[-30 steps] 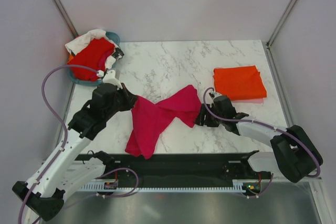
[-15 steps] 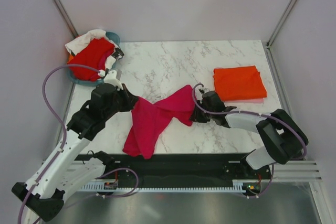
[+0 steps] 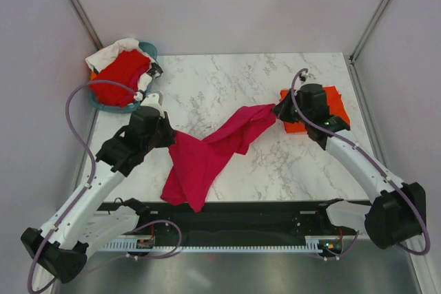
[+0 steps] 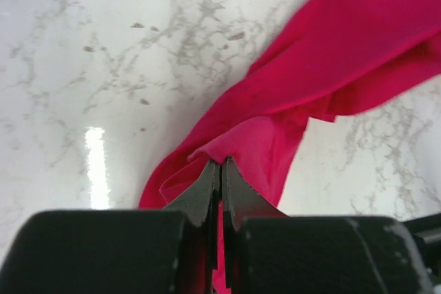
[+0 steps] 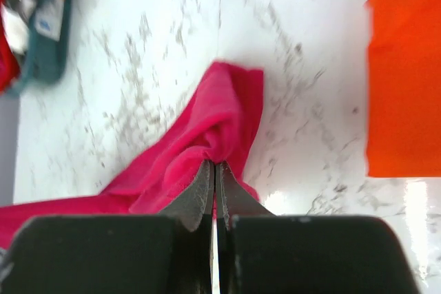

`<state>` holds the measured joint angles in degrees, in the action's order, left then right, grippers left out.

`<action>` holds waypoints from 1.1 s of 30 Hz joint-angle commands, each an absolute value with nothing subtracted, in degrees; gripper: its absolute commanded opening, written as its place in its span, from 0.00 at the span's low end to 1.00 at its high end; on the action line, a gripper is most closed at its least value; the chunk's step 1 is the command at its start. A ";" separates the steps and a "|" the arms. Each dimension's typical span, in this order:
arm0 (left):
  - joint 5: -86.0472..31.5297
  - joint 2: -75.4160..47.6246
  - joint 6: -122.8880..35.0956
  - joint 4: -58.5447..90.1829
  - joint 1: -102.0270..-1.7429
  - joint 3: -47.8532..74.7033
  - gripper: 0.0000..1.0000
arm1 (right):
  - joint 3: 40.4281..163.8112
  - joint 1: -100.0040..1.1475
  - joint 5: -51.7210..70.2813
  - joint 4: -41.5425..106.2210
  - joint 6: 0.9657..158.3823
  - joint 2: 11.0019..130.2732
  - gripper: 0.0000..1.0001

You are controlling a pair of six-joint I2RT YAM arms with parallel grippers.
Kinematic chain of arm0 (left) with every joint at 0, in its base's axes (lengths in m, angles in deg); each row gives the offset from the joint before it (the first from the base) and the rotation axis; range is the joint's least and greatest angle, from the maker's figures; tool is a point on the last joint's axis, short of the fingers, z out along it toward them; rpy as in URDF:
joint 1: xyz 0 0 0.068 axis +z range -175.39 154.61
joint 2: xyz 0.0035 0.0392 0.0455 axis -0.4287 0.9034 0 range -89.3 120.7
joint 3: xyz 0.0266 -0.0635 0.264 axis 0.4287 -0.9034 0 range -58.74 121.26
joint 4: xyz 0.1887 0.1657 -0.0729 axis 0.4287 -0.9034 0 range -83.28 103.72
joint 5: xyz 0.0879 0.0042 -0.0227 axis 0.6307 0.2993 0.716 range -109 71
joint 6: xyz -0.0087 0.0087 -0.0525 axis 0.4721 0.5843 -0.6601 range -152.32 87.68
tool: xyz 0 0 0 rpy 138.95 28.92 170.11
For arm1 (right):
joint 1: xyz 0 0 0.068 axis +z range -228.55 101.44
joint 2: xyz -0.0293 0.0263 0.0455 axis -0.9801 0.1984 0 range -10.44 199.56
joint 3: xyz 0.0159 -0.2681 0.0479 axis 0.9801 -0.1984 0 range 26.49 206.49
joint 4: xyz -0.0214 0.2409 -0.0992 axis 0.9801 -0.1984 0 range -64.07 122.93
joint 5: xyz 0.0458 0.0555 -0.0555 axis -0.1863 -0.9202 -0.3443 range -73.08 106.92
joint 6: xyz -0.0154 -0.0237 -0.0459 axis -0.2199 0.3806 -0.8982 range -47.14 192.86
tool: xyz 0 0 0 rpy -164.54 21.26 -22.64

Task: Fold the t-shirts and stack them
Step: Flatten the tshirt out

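A magenta-pink t-shirt point(image 3: 213, 149) hangs stretched between my two grippers over the middle of the marble table. My left gripper point(image 3: 169, 133) is shut on its left part, the cloth point(image 4: 324, 67) pinched at the tips point(image 4: 220, 163). My right gripper point(image 3: 278, 111) is shut on its right end, a bunch of pink fabric point(image 5: 207, 129) caught at the tips point(image 5: 214, 164). A loose flap droops to the table near the front edge. A folded orange t-shirt point(image 3: 333, 103) lies at the right, partly under my right wrist, and shows at the right wrist view's edge point(image 5: 403, 74). Red point(image 3: 118, 76) and white point(image 3: 111, 50) t-shirts fill the basket.
A teal plastic basket point(image 3: 147, 49) stands at the table's back left corner, its side also in the right wrist view point(image 5: 48, 25). Grey walls close in the table on three sides. The black rail point(image 3: 234, 215) with the arm bases runs along the near edge.
My right gripper has shut on the pink shirt's right end and carried it up and right, toward the orange shirt. The cloth is now pulled out longer. The left arm barely moved.
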<state>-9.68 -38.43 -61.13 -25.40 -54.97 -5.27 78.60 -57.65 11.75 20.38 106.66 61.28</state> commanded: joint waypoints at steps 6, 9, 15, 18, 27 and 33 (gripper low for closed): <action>2.89 -39.82 -53.68 -31.37 -47.46 9.62 0.02 | 84.13 -64.49 12.44 13.87 109.51 52.84 0.00; 5.60 -40.00 -51.22 -31.55 -47.18 15.95 0.02 | 85.98 -64.58 12.87 12.99 108.54 51.87 0.00; 11.31 -36.49 -47.53 -31.81 -47.18 31.85 0.02 | 93.44 -64.67 13.32 11.58 108.37 52.40 0.00; 10.01 -35.16 -46.73 -32.86 -47.18 40.20 0.02 | 96.87 -64.84 13.41 9.74 107.93 52.31 0.00; 2.44 -43.33 -46.47 -32.78 -47.18 41.19 0.02 | 91.88 -64.84 13.14 8.15 106.26 50.63 0.00; 8.94 -41.41 -44.27 -33.04 -47.18 40.13 0.02 | 94.14 -64.84 10.27 10.79 104.96 64.33 0.07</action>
